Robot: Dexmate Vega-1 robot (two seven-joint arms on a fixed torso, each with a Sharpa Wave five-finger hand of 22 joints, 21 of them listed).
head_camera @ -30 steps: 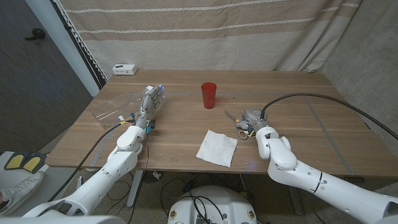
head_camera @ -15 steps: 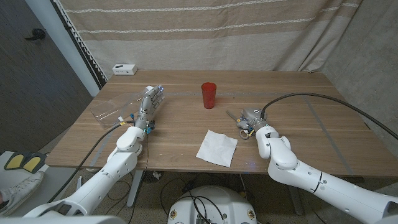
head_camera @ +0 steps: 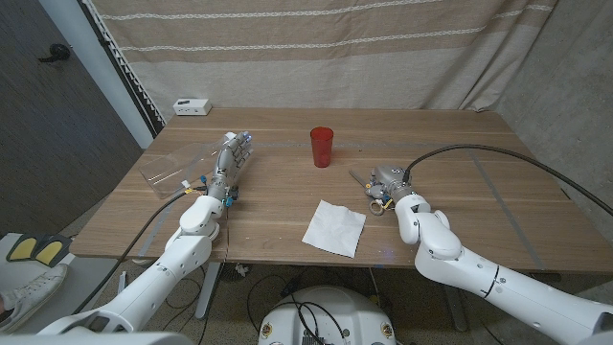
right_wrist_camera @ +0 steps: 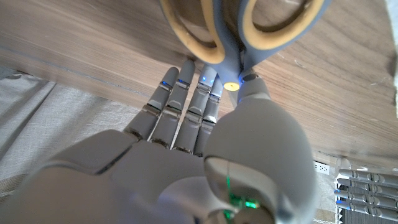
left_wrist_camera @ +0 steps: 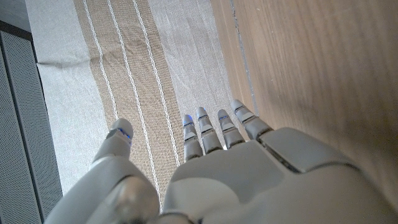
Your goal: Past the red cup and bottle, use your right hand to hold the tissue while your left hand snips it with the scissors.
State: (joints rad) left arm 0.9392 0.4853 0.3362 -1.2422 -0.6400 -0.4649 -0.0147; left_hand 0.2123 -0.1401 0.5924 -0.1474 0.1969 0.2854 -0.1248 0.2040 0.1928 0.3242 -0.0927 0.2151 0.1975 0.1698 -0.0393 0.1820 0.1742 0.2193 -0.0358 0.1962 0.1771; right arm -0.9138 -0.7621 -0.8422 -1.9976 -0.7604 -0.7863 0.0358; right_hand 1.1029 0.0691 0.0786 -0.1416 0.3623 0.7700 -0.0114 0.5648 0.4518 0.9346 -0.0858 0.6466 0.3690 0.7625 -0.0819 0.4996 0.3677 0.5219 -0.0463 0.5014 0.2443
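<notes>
At centre right of the head view, the right hand [head_camera: 386, 180] sits over the scissors [head_camera: 369, 191]; its fingers [right_wrist_camera: 186, 106] reach straight to the grey, yellow-lined handles, but whether they grip cannot be told. The left hand [head_camera: 230, 158], at left centre, has straight, released fingers [left_wrist_camera: 211, 127] holding nothing. The tissue [head_camera: 334, 227] lies flat at lower centre, bare table [head_camera: 479, 206] around it. The red cup [head_camera: 322, 147] stands above it; a clear plastic tray lies at the table's left edge.

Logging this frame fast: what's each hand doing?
Left hand: open, holding nothing.
Right hand: at the scissors; grip cannot be told.
</notes>
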